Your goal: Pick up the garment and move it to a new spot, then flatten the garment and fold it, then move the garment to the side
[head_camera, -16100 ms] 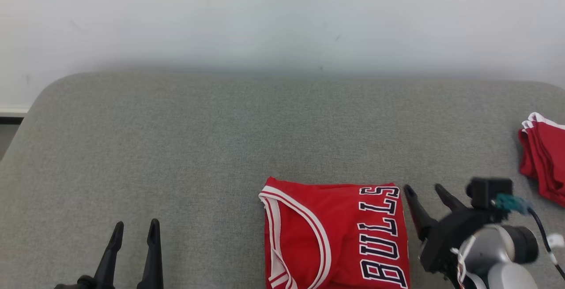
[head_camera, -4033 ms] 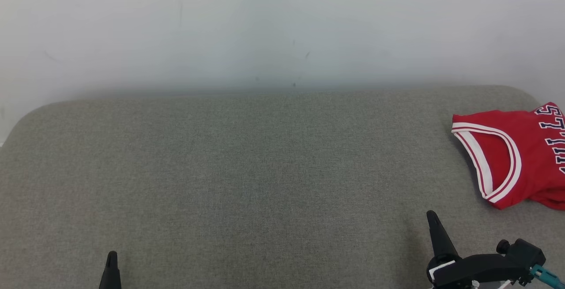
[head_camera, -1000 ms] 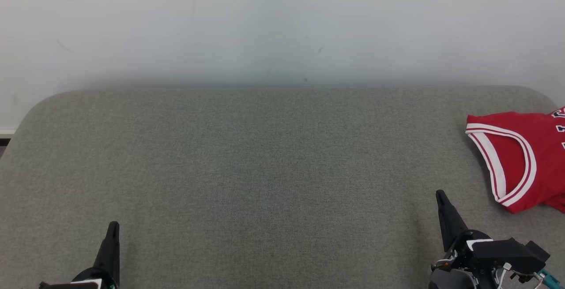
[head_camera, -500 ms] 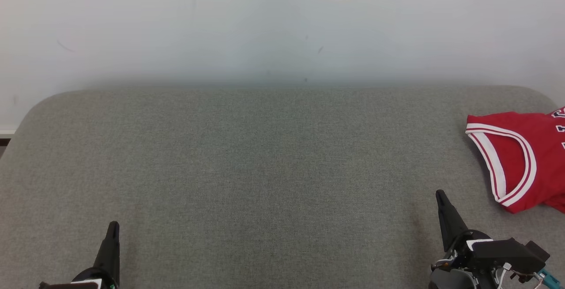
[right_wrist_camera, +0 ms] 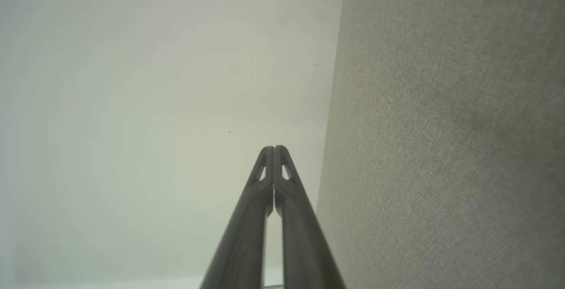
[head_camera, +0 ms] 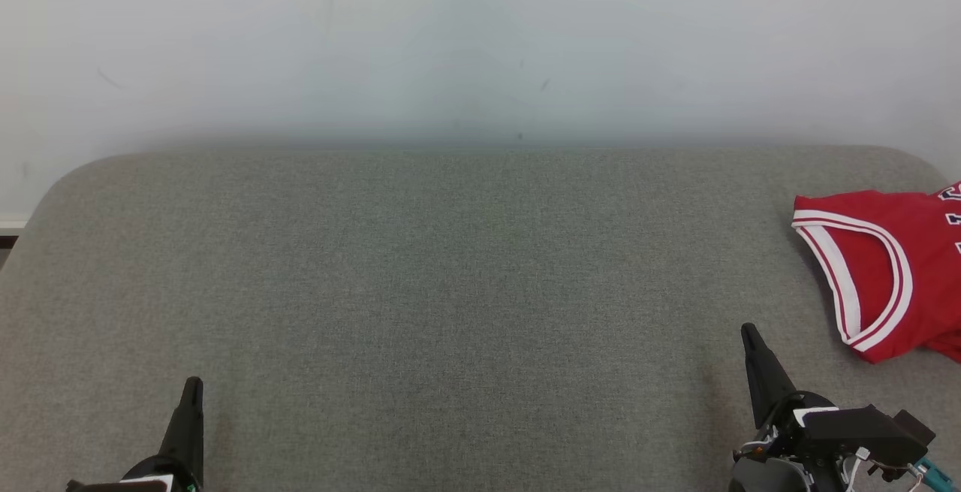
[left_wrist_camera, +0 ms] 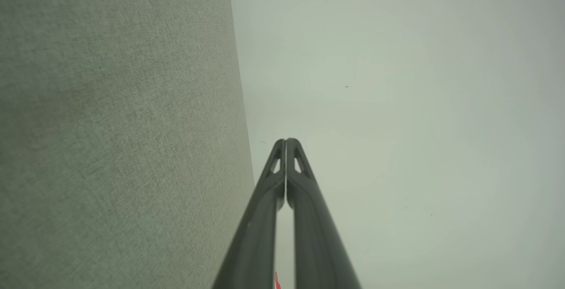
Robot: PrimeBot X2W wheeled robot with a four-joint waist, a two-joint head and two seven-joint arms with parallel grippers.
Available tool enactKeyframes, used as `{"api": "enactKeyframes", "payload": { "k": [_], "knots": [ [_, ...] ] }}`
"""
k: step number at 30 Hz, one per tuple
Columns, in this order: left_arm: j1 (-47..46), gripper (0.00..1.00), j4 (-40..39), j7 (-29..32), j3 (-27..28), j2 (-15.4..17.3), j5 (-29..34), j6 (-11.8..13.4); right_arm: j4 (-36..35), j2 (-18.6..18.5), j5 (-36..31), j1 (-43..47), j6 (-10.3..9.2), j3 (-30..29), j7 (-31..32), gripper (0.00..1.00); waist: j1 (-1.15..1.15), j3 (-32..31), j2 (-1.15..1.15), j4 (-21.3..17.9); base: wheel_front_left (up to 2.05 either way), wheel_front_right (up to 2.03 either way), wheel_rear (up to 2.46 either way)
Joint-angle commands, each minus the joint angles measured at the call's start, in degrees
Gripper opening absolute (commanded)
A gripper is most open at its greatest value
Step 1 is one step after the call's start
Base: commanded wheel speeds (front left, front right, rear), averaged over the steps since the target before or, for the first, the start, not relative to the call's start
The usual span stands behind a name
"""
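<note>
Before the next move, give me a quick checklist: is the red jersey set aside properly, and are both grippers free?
1. Red jersey lies at the right end of the grey padded surface: ok.
2. Jersey fully folded: cannot tell, its right part runs past the head view's edge.
3. Jersey wholly on the surface, nothing overhanging: cannot tell, for the same reason.
4. Left gripper shut and holding nothing: ok.
5. Right gripper shut and holding nothing: ok.
6. Right gripper apart from the jersey, with bare surface between them in the head view: ok.
</note>
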Motion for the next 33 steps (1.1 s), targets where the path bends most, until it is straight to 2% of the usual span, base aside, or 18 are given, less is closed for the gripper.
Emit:
{"api": "enactKeyframes", "payload": {
  "k": [1, 33],
  "knots": [
    [-0.12, 0.00, -0.25, 0.09, 0.18, -0.07, -0.33, -0.18, -0.01, 0.07, 0.06, -0.06, 0.06, -0.06, 0.07, 0.00, 0.00, 0.00, 0.00, 0.00, 0.00, 0.00, 0.00],
    [-0.11, 0.00, -0.26, 0.07, 0.14, -0.07, -0.34, -0.18, -0.01, 0.07, 0.07, -0.06, 0.06, -0.05, 0.06, 0.00, 0.00, 0.00, 0.00, 0.00, 0.00, 0.00, 0.00]
  ]
}}
